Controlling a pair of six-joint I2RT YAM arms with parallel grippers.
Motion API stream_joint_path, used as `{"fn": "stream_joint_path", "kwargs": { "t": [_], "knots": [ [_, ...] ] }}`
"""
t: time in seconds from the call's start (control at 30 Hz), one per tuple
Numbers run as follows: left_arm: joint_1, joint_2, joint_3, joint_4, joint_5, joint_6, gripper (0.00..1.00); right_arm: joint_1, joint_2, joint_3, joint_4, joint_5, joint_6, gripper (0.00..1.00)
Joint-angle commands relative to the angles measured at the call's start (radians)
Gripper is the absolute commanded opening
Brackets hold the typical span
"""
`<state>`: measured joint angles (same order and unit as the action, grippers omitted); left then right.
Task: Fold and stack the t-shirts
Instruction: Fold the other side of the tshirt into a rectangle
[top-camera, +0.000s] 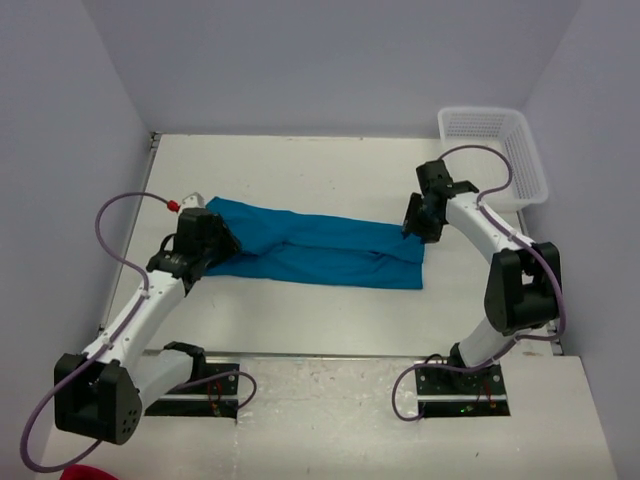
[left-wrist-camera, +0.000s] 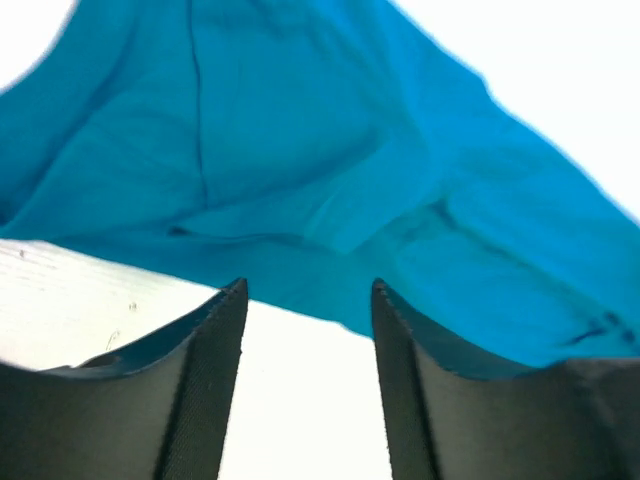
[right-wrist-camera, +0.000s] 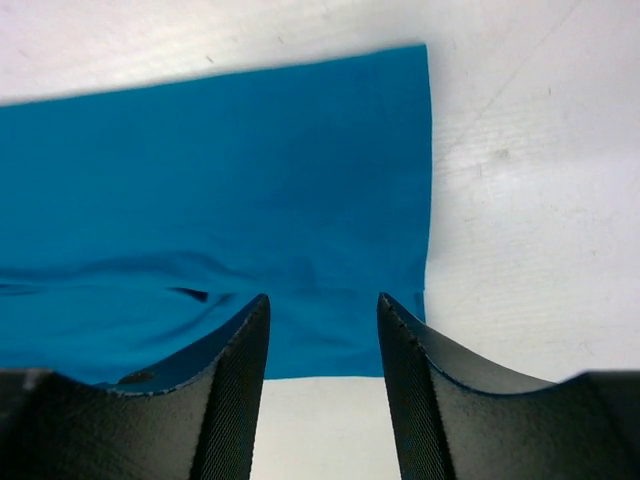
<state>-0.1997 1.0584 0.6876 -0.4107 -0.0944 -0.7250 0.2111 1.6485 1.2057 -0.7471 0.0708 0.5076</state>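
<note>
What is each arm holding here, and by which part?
Nothing: the left gripper and right gripper both stand open at the t-shirt ends, no cloth between the fingers.

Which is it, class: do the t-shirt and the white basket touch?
Apart. The top view shows bare table between the t-shirt and the white basket, which sits at the far right corner.

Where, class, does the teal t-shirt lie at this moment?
In the top view the teal t-shirt lies as a long folded strip across the middle of the table, its left end by the left gripper, its right end by the right gripper.
</note>
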Motion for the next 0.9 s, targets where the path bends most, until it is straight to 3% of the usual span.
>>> {"fn": "stream_joint_path", "kwargs": {
  "t": [0.0, 0.17, 0.23, 0.27, 0.3, 0.33, 0.37, 0.5, 0.6, 0.87],
  "knots": [
    [-0.012, -0.040, 0.065, 0.056, -0.143, -0.048, 0.55, 0.008, -0.026, 0.089, -0.004, -0.006, -0.007, 0.49],
    [-0.010, 0.116, 0.249, 0.001, -0.214, 0.002, 0.66, 0.020, 0.028, 0.182, -0.029, -0.009, -0.026, 0.54],
    [-0.010, 0.225, 0.315, 0.025, -0.196, 0.047, 0.65, 0.022, 0.052, 0.213, -0.029, -0.019, -0.035, 0.56],
    [-0.010, 0.267, 0.343, 0.030, -0.180, 0.058, 0.60, 0.025, 0.062, 0.225, -0.034, -0.020, -0.043, 0.54],
    [-0.007, 0.314, 0.372, 0.026, -0.170, 0.070, 0.26, 0.027, 0.069, 0.236, -0.034, -0.023, -0.047, 0.50],
    [-0.004, 0.409, 0.435, 0.018, -0.156, 0.094, 0.03, 0.027, 0.083, 0.256, -0.034, -0.031, -0.052, 0.42],
    [-0.001, 0.457, 0.470, 0.004, -0.137, 0.101, 0.00, 0.030, 0.086, 0.264, -0.025, -0.049, -0.057, 0.00],
    [0.002, 0.722, 0.628, -0.048, -0.123, 0.136, 0.00, 0.033, 0.122, 0.310, -0.024, -0.054, -0.060, 0.00],
    [0.014, 0.831, 0.713, -0.056, -0.122, 0.151, 0.00, 0.033, 0.171, 0.342, -0.041, -0.045, -0.067, 0.00],
    [0.065, 0.968, 0.750, -0.042, -0.107, 0.153, 0.00, 0.033, 0.252, 0.403, -0.064, -0.031, -0.072, 0.00]
  ]
}}
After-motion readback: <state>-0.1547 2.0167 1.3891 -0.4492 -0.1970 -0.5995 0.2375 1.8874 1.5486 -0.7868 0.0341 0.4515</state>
